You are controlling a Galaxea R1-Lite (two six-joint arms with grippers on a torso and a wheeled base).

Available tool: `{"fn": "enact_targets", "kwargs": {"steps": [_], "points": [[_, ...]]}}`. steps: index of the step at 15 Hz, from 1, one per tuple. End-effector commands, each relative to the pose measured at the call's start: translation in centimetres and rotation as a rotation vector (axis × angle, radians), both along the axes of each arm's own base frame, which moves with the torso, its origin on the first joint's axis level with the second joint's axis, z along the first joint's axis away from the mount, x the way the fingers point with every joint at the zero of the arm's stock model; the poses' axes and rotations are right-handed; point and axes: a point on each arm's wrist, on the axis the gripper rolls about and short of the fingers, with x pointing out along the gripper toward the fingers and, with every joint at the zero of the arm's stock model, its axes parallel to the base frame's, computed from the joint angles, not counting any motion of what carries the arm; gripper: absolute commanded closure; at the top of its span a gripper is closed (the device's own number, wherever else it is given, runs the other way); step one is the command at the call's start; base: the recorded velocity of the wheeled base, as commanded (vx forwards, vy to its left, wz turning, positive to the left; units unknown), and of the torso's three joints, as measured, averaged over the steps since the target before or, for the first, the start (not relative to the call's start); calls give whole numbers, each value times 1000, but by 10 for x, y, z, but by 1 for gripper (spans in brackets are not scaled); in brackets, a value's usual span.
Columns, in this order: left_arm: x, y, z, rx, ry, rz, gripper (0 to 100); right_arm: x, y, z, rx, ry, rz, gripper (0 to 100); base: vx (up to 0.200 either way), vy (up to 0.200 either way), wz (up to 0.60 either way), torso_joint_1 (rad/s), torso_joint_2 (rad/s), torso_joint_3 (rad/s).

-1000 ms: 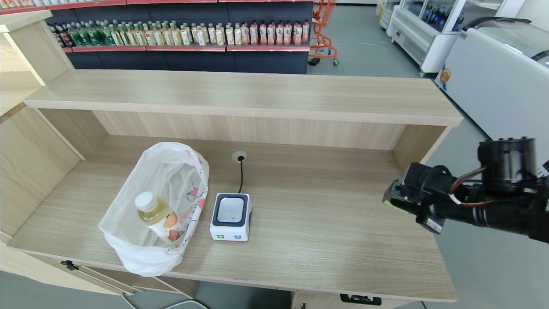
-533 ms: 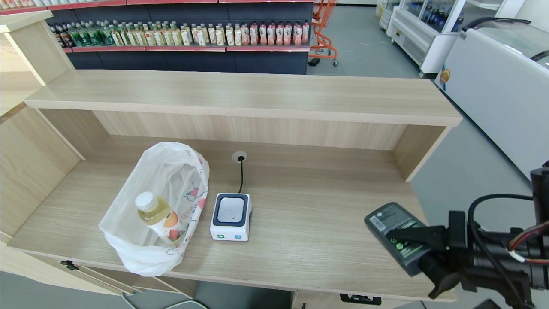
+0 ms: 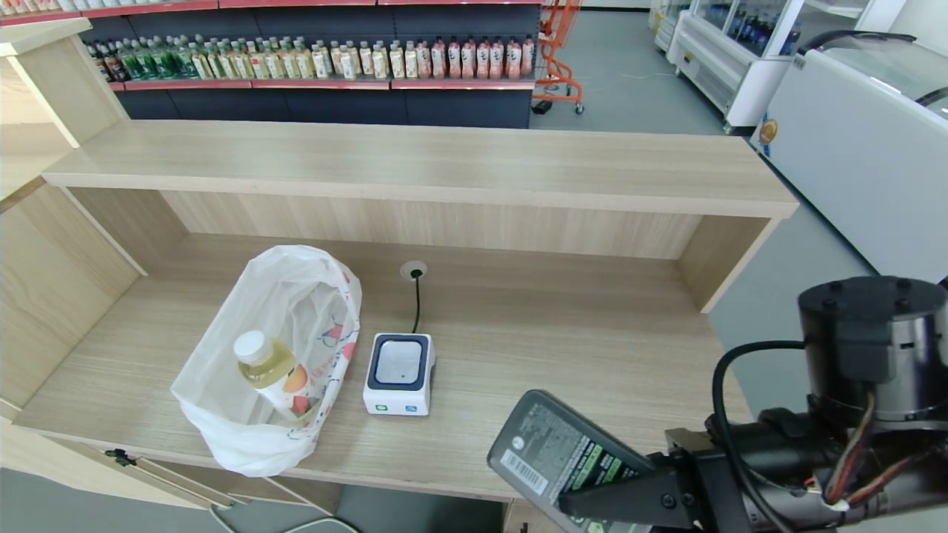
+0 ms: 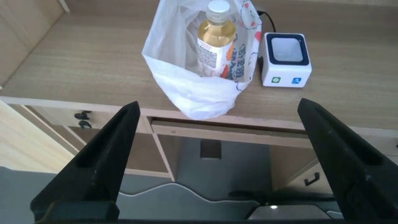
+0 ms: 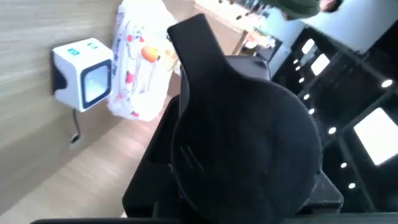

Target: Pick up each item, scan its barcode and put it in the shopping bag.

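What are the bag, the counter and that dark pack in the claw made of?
Bag: thin whitish plastic film; it is crinkled, translucent and slumps in soft folds. Counter: matte pale wood grain, probably laminate board. Dark pack: smooth, slightly glossy, with printed labels, likely plastic; pouch or hard case is unclear.

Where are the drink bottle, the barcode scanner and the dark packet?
drink bottle (image 3: 265,370): head view, on its yellow body.
barcode scanner (image 3: 398,363): head view, on its top window.
dark packet (image 3: 552,453): head view, on its printed face.

Head view looks down at counter (image 3: 555,333); both wrist views share bag (image 3: 285,292) and scanner (image 3: 398,372)
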Motion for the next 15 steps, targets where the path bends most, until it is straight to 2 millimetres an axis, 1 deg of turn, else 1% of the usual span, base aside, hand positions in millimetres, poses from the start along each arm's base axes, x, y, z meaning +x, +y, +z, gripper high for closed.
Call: {"fn": "enact_targets", "kwargs": {"steps": [1, 2, 4, 6, 10, 13, 14, 15], "points": [[0, 0, 0, 0, 0, 1, 0, 13, 21, -12, -12, -3, 65, 100, 0, 0, 0, 0, 0, 0], [0, 0, 0, 0, 0, 1, 0, 12, 26, -12, -5, -21, 83, 100, 0, 0, 0, 0, 0, 0], [0, 0, 0, 0, 0, 1, 0, 16, 33, -11, 15, -43, 90, 100, 0, 0, 0, 0, 0, 0], [0, 0, 0, 0, 0, -1, 0, 20, 36, -11, 20, -49, 92, 100, 0, 0, 0, 0, 0, 0], [0, 0, 0, 0, 0, 1, 0, 25, 41, -21, -2, -44, 98, 100, 0, 0, 0, 0, 0, 0], [0, 0, 0, 0, 0, 1, 0, 39, 55, -25, 4, -52, 102, 100, 0, 0, 0, 0, 0, 0], [0, 0, 0, 0, 0, 1, 0, 41, 57, -27, 5, -53, 100, 100, 0, 0, 0, 0, 0, 0], [0, 0, 0, 0, 0, 1, 0, 43, 60, -34, -3, -43, 101, 100, 0, 0, 0, 0, 0, 0]]}}
